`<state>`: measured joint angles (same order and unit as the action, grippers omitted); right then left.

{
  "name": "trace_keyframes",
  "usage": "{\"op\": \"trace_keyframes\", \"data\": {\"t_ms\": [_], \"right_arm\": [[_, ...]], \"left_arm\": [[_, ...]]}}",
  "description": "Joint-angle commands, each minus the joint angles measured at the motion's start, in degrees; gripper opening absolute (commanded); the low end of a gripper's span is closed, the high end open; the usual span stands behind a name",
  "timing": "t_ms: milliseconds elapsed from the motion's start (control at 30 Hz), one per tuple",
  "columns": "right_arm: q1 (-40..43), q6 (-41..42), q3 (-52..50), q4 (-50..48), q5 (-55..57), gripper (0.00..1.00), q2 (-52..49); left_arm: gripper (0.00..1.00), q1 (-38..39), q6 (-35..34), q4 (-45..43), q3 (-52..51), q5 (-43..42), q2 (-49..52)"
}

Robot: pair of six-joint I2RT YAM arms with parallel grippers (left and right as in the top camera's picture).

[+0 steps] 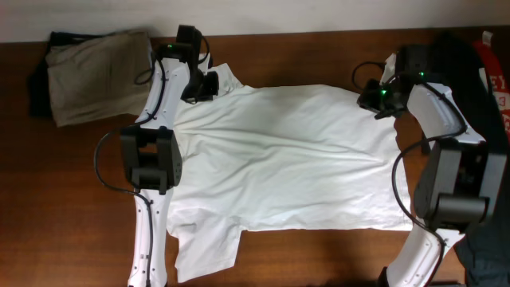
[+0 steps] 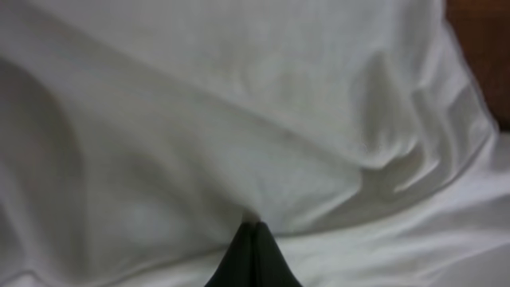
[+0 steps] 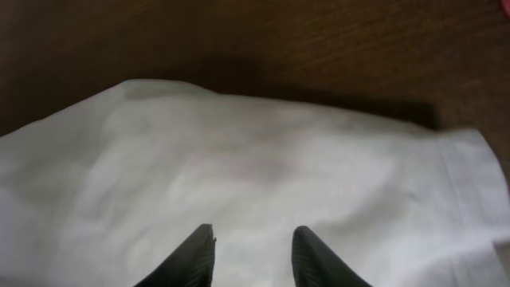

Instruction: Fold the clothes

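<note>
White T-shirt (image 1: 287, 159), spread flat on brown table (image 1: 80, 199). Left gripper (image 2: 252, 231), far left: clenched on shirt fabric. Right gripper (image 3: 253, 247), far right: released, jaws apart over shirt edge.

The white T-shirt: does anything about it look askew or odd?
Yes. The T-shirt lies spread but not flat: long creases run across its middle toward the left gripper, which is shut on the fabric. Nothing looks torn or spilled.
</note>
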<state>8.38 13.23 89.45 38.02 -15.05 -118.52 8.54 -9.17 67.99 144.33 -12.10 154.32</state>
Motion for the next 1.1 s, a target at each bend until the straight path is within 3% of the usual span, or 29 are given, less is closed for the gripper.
{"op": "trace_keyframes", "data": {"t_ms": [0,233,467,500,533,567,600,667,700,800,867,933,1000,1067], "right_arm": [[0.2,-0.6,-0.1,-2.2,0.7,0.36,-4.0],[0.4,0.9,-0.1,-4.3,13.4,0.27,-11.0],[0.3,0.9,3.8,-10.8,17.1,0.26,-11.0],[0.3,0.9,6.2,-8.9,17.3,0.31,-11.0],[0.3,0.9,9.6,-5.8,17.3,0.44,-11.0],[0.3,0.9,17.6,1.6,19.9,0.72,-11.0],[0.3,0.9,27.2,10.3,20.7,0.82,-11.0],[0.3,1.9,37.5,20.0,19.9,0.85,-11.0],[0.2,1.8,46.5,30.4,14.0,0.87,-11.0],[-0.8,1.8,50.2,41.3,6.8,0.97,-11.2],[-1.8,1.8,48.7,43.8,6.9,0.97,-11.3],[-2.4,1.8,46.3,46.7,9.4,0.90,-11.3],[-2.4,1.3,42.1,47.4,9.7,0.88,-11.3],[-2.4,0.7,34.6,43.7,9.7,0.64,-11.4]], "left_arm": [[0.01,-0.8,-0.6,-1.1,0.0,3.8,2.3],[0.01,-2.5,-0.6,-9.2,0.0,18.1,3.6],[0.01,-8.3,-0.5,-21.7,0.0,15.1,6.5],[0.01,-8.8,-0.3,-22.0,0.8,15.1,6.4],[0.01,-9.1,0.5,-21.6,2.5,15.1,6.4],[0.01,-9.1,0.5,-18.6,7.6,15.0,6.0],[0.01,-8.9,0.5,-13.4,15.3,14.3,5.3],[0.01,-8.0,0.5,-0.4,29.1,9.8,3.7],[0.03,-7.3,0.5,9.0,35.9,6.3,2.8],[0.13,-4.7,1.2,27.4,34.4,3.5,0.9],[0.13,-3.0,2.0,28.6,28.7,3.1,1.4],[0.01,-2.4,1.9,28.7,21.0,4.1,1.4],[0.01,-2.7,2.0,27.2,9.7,4.6,1.4],[0.01,-3.7,2.0,21.9,1.6,4.6,1.4]]}}
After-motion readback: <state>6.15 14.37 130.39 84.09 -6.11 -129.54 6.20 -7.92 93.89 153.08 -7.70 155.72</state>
